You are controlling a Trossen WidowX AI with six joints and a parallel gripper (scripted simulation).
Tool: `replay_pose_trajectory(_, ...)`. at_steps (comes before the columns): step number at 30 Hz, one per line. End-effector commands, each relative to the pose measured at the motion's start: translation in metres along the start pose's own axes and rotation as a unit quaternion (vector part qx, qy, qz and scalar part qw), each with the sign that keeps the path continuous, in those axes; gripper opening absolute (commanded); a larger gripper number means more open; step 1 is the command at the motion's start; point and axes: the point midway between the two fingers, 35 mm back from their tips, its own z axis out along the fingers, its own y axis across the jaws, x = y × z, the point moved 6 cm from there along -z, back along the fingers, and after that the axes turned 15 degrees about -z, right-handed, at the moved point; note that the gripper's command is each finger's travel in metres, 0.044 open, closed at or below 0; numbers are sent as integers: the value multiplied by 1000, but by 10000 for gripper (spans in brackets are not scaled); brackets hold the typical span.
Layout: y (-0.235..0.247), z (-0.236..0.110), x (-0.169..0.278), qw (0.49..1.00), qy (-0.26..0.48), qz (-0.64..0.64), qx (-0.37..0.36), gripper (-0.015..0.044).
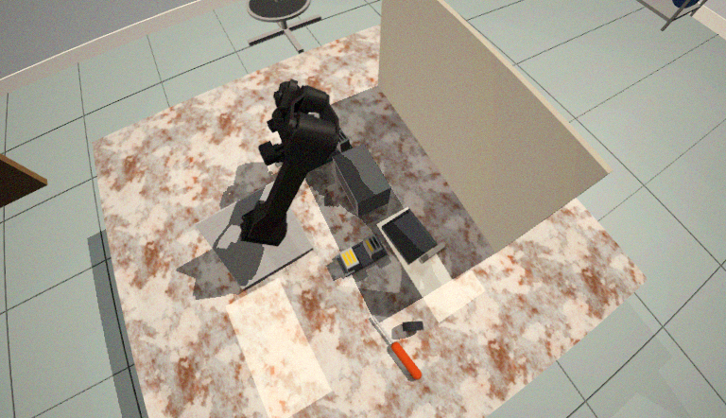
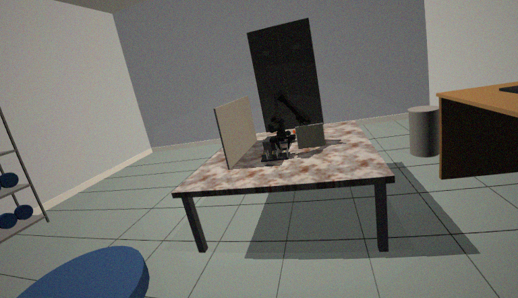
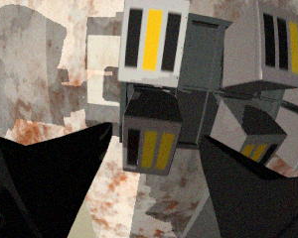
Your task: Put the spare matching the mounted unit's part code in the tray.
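Observation:
In the wrist view my gripper (image 3: 157, 135) is open, its fingertips either side of a spare block (image 3: 149, 149) marked black, yellow, yellow. Nothing is shut between them. Behind it a white-faced block (image 3: 151, 40) shows black, yellow, black. At right, one block (image 3: 282, 45) shows black, black, yellow and another (image 3: 253, 151) yellow, yellow, black. They sit on a grey rack (image 3: 204, 55), mostly hidden by the arm in the top view. The dark tray (image 1: 409, 235) looks empty. A big grey box (image 1: 369, 175) may be the mounted unit; no code on its back shows.
A second small rack holds a yellow-marked block (image 1: 349, 258) beside the tray. A tall beige panel (image 1: 481, 124) (image 2: 237, 131) stands beyond them. A grey panel (image 2: 309, 136) stands near the arm base. An orange-handled screwdriver (image 1: 406, 361) and a small dark piece (image 1: 412, 325) lie near each other.

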Motion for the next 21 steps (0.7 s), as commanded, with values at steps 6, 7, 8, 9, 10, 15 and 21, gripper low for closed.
replay_pose_trajectory(6,3,17,3,1000,5,-5,-3,300)
replay_pose_trajectory(7,4,19,3,1000,5,-5,-3,300)
replay_pose_trajectory(8,4,21,3,1000,5,-5,-3,300)
replay_pose_trajectory(9,4,22,3,1000,5,-5,-3,300)
replay_pose_trajectory(10,4,24,3,1000,5,-5,-3,300)
replay_pose_trajectory(15,5,31,4,1000,6,-4,-3,300)
replay_pose_trajectory(21,5,31,4,1000,6,-4,-3,300)
